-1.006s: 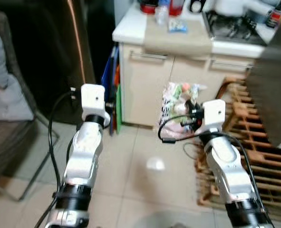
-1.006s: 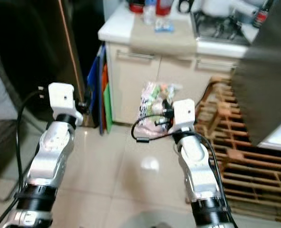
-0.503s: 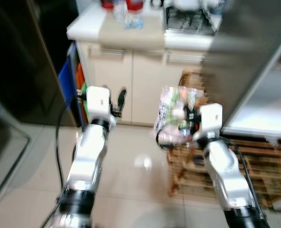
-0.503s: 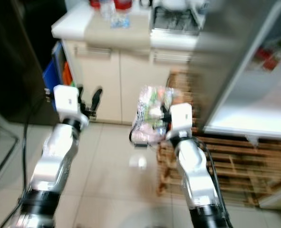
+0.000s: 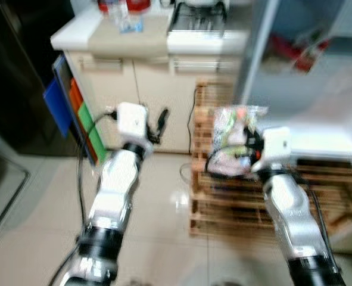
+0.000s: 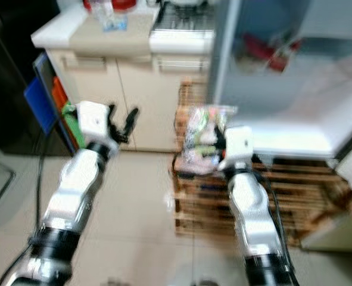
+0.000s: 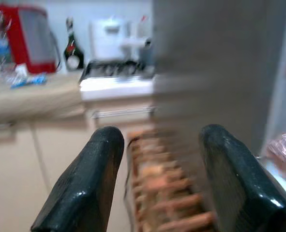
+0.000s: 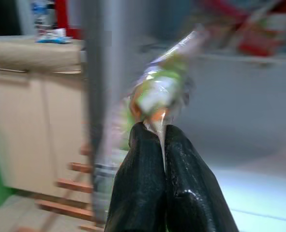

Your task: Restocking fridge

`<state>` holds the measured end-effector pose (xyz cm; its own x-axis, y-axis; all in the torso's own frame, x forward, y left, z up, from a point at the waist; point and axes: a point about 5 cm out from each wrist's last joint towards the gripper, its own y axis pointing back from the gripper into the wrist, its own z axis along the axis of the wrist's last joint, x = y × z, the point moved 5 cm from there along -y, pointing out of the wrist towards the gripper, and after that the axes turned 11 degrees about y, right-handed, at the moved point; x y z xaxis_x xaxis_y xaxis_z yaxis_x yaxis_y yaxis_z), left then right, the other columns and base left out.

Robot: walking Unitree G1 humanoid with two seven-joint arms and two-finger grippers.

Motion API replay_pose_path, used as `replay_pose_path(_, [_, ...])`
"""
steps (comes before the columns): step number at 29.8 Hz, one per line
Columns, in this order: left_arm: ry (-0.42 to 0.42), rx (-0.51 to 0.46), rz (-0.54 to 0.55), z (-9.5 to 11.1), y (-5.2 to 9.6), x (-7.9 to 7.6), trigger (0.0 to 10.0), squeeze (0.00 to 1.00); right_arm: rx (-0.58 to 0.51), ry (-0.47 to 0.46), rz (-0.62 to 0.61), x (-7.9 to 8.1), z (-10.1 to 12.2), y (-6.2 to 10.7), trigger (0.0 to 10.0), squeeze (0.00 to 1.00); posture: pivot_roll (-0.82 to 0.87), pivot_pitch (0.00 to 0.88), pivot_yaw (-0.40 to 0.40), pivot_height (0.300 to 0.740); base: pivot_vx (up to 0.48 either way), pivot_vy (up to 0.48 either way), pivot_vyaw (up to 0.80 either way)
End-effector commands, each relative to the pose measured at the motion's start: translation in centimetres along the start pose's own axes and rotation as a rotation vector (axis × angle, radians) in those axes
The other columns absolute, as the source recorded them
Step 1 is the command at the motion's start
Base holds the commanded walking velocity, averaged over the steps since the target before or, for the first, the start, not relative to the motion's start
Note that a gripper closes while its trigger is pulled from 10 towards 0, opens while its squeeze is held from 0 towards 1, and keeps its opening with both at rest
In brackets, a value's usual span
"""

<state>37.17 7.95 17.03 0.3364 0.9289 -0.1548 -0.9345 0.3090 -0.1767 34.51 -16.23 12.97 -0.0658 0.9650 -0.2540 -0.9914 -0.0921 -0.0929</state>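
One clear bag [image 5: 232,143] of groceries is pinched by the right gripper [image 8: 163,135]; the open fridge [image 5: 318,89] has been brought into view just ahead, while the left gripper [image 7: 155,179] is held spread and empty.

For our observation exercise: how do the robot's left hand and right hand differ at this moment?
The left hand has its fingers spread apart and holds nothing; the right hand is pinched shut on a clear bag of groceries. The left hand is before the cabinet, the right hand nearer the open fridge. Both have black fingers.

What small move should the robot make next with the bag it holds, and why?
Probably carry the bag forward toward the open fridge shelf. The right gripper is shut on the bag's plastic, the shelf lies just ahead to the right, and the left gripper is open and holds nothing.
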Motion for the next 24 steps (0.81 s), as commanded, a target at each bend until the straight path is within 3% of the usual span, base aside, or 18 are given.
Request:
replay_pose_path(1, [-0.017,0.009,0.035,0.1,0.1,1.5,10.0,0.0,-0.05,-0.007,-0.003,0.5,1.3,-0.4,0.0,0.0,-0.14,0.018,0.065,0.74,0.0,0.0,0.0])
replay_pose_path(7, [-0.016,0.023,0.018,-0.2,0.0,1.3,10.0,0.0,-0.021,-0.029,-0.032,0.1,0.8,-0.7,0.0,0.0,-0.13,0.021,0.055,0.74,0.0,0.0,0.0])
replay_pose_path(18, [0.014,0.025,-0.108,-0.5,-0.2,-1.3,10.0,0.0,0.082,-0.111,-0.154,-1.9,-0.9,-1.6,0.0,0.0,-0.13,0.022,0.036,0.74,0.0,0.0,0.0])
replay_pose_path(24, [0.1,0.048,-0.311,-0.8,0.3,-5.0,10.0,0.0,0.083,-0.099,-0.168,-2.1,-0.9,-2.0,0.0,0.0,-0.13,0.028,0.035,0.74,0.08,0.0,0.0])
